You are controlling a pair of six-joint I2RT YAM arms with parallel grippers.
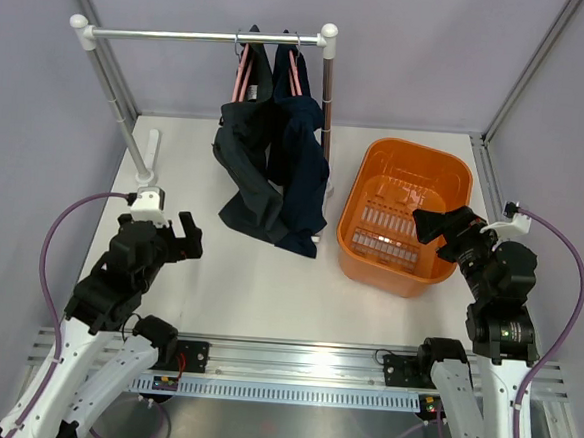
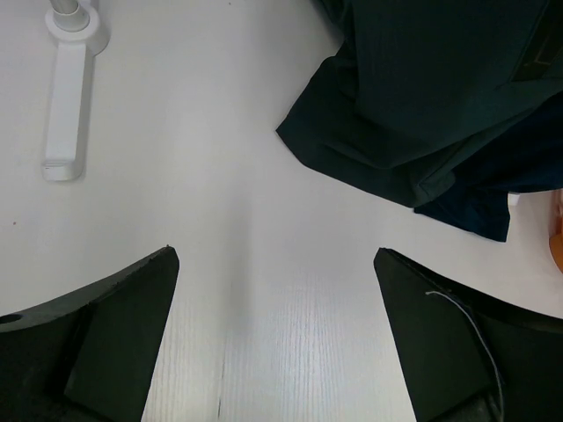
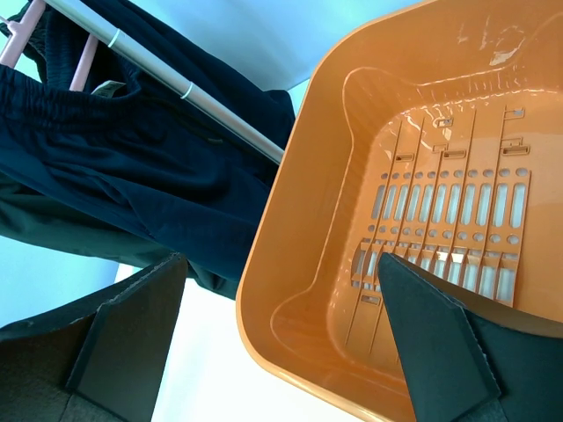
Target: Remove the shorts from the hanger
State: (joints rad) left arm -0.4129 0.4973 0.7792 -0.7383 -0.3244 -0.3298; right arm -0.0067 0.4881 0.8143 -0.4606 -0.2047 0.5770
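Note:
Two shorts, one dark green and one dark navy, hang from pink hangers point(image 1: 247, 76) on a metal rail point(image 1: 199, 37) at the back; their legs droop onto the white table. They also show in the left wrist view point(image 2: 431, 97) and the right wrist view point(image 3: 132, 167). My left gripper point(image 1: 184, 236) is open and empty, well above the table, left of the shorts' hems. My right gripper point(image 1: 434, 227) is open and empty, above the near right rim of the orange basket point(image 1: 367, 174).
The orange basket point(image 3: 290, 264) stands right of the shorts with nothing in it. The rail's white posts point(image 1: 108, 96) and white foot point(image 2: 66, 114) stand at the back left. Grey walls enclose the table on three sides.

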